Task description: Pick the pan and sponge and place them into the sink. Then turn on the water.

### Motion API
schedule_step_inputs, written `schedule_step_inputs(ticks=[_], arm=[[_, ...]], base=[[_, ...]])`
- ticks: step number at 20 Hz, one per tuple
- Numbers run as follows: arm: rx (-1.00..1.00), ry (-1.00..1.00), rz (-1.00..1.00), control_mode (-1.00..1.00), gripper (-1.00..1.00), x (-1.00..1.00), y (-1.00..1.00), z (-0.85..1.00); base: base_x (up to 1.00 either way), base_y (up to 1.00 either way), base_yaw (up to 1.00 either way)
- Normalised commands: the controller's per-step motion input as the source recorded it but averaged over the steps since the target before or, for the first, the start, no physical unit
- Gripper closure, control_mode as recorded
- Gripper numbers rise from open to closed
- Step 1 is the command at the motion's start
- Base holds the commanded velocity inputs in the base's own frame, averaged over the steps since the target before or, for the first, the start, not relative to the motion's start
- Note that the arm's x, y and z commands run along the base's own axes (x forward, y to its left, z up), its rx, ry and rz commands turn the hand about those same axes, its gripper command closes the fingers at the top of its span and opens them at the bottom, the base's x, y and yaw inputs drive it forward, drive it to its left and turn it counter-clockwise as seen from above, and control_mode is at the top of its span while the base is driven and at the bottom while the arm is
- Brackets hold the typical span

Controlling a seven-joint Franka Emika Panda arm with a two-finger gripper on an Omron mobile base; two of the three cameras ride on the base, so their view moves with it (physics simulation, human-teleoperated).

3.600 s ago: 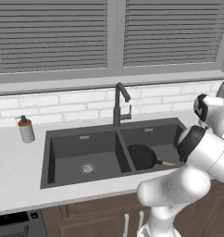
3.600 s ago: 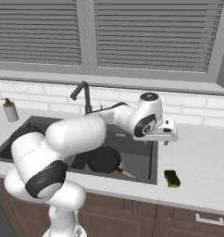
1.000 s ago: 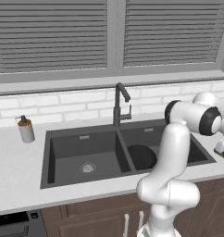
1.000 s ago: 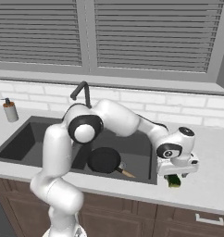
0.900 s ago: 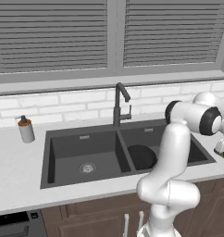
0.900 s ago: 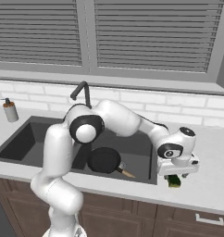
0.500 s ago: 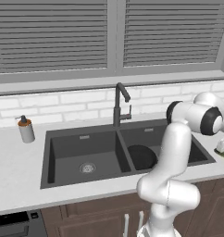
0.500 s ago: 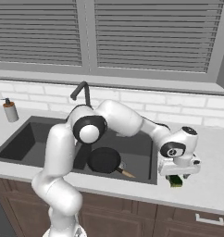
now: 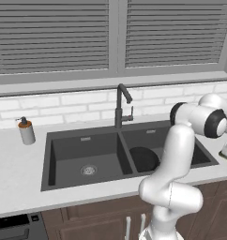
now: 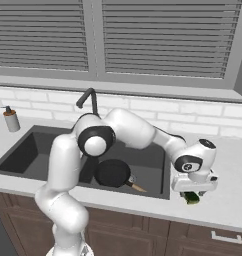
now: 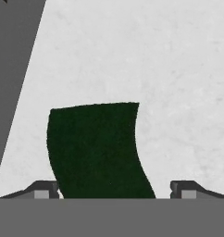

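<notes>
Sponge (image 11: 97, 150) between spread hand (image 11: 115, 189) tips, bare counter (image 11: 178, 69) around, sink (image 10: 153, 165) beside

Black pan (image 10: 113, 173) lies in the sink's (image 10: 155, 186) right basin; dark-green sponge (image 11: 97, 150) apparently on the counter.

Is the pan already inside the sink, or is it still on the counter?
Inside. The pan lies on the floor of the right basin of the sink, its handle pointing toward the front rim.

Both base cams sit behind the arm, facing fwd and down; left and right views share the sink (image 9: 82, 154) and faucet (image 10: 88, 102) (opposite angles). Hand cam looks straight down, v. close over the tabletop (image 11: 146, 55) by the sponge (image 11: 97, 150).
</notes>
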Motion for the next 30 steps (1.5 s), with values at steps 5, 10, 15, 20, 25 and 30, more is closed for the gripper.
schedule_step_inputs(ticks=[5,10,15,20,25,30], arm=[[0.0,-0.03,0.0,-1.0,-1.0,-0.22,0.33,-0.23],[0.0,-0.01,0.0,-1.0,-1.0,-0.05,0.22,-0.1],[0.0,0.0,0.0,-1.0,-1.0,0.07,0.1,-0.18],[0.0,0.0,0.0,-1.0,1.0,0.03,0.09,-0.47],[0.0,0.0,0.0,-1.0,1.0,0.0,0.06,-0.22],[0.0,0.0,0.0,-1.0,1.0,0.0,0.0,0.0]], base=[[0.0,0.0,0.0],[0.0,0.0,0.0],[0.0,0.0,0.0],[0.0,0.0,0.0],[0.0,0.0,0.0],[0.0,0.0,0.0]])
